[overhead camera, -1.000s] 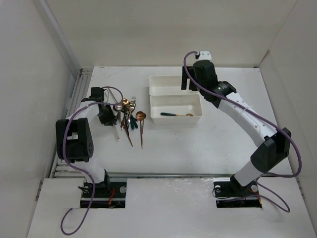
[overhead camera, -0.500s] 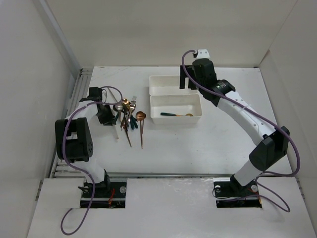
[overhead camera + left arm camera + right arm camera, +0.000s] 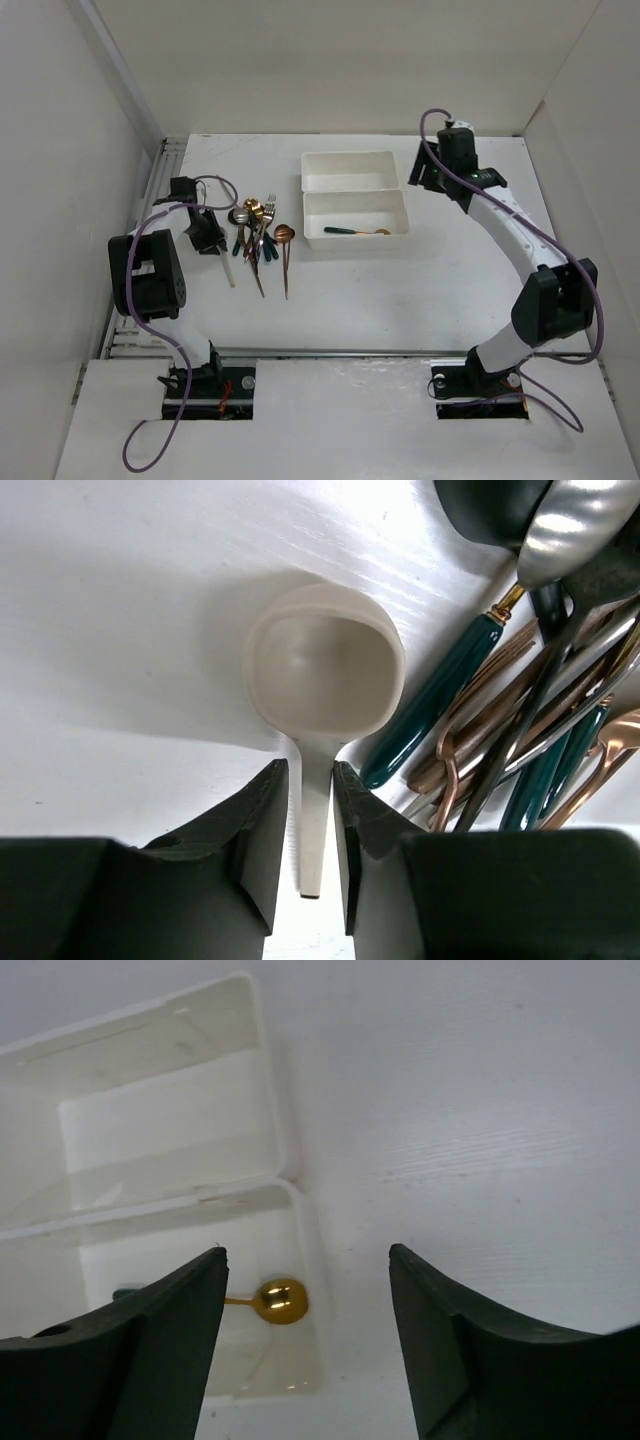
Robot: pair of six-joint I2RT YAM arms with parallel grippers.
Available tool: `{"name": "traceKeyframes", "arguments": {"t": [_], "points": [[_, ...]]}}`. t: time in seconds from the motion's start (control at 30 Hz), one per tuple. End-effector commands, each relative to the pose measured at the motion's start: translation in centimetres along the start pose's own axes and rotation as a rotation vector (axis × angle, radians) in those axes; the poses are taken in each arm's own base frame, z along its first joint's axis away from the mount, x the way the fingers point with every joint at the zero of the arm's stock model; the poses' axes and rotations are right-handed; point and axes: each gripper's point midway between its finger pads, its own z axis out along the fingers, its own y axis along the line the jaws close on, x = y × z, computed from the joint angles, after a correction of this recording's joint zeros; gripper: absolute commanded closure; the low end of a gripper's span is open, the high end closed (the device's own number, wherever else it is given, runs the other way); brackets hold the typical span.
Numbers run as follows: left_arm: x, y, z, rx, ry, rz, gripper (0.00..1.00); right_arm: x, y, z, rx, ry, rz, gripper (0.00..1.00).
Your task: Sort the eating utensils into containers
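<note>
Overhead, the utensils lie in a tangled heap on the left part of the table, close beside the two white bins. The far bin looks bare. The near bin, touching it, holds one green-handled spoon. The left gripper sits low, just beside the heap. The right gripper hangs off the bins' right end.

Through the left wrist camera, a white spoon lies bowl-up on the table with its handle running between the fingers. They stand narrowly apart around the handle. Whether they press on it I cannot tell. Next to it cross copper, silver and green-handled pieces. These look stiff, light and slick, and I judge a pinch across mid-handle the safest hold. Since they overlap, lifting one may drag its neighbours.

From the right wrist camera, the fingers are spread wide with nothing between them, above bare table beside the bins' corner. The spoon's gold bowl shows in the near bin.

The tabletop is smooth, white and faintly grained, so flat handles leave little to get under. White walls close in on three sides, and the left arm works close to its side wall.
</note>
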Motion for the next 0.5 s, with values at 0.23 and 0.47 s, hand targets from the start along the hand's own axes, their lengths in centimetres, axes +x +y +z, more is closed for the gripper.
{"name": "traceKeyframes", "arguments": {"t": [0.23,0.47], "points": [[-1.5,0.0,-0.8,0.004,-0.046,0.042,1.0,-2.4,-12.2,-1.5,0.204,-0.084,0.333,0.32],[-0.2,1.1,0.3,-0.004,0.007,0.035,0.91,-2.3,-14.4,-1.6,0.253,-0.091,0.358,0.18]]}}
